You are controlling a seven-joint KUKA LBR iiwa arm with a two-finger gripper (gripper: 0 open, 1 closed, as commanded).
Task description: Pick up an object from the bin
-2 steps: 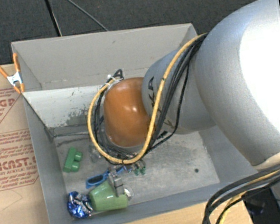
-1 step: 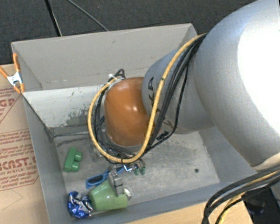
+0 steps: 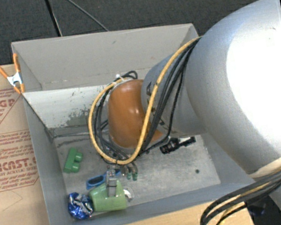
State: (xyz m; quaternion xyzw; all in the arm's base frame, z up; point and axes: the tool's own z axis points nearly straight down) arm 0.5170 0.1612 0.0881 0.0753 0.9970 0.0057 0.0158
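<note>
Pale-green tub point(image 3: 107, 202) sits directly beneath my claw point(image 3: 112, 187), whose opening I cannot tell; I'd centre over its body, avoiding the blue crumpled wrapper point(image 3: 79, 206) beside it.

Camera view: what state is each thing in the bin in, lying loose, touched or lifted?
gripper: low, down at the pale green cylinder.
pale green cylinder: on its side on the floor, under the gripper.
blue foil ball: crumpled, against the cylinder's left end.
green block: lying loose, alone.
black piece: lying loose beside the arm.
</note>
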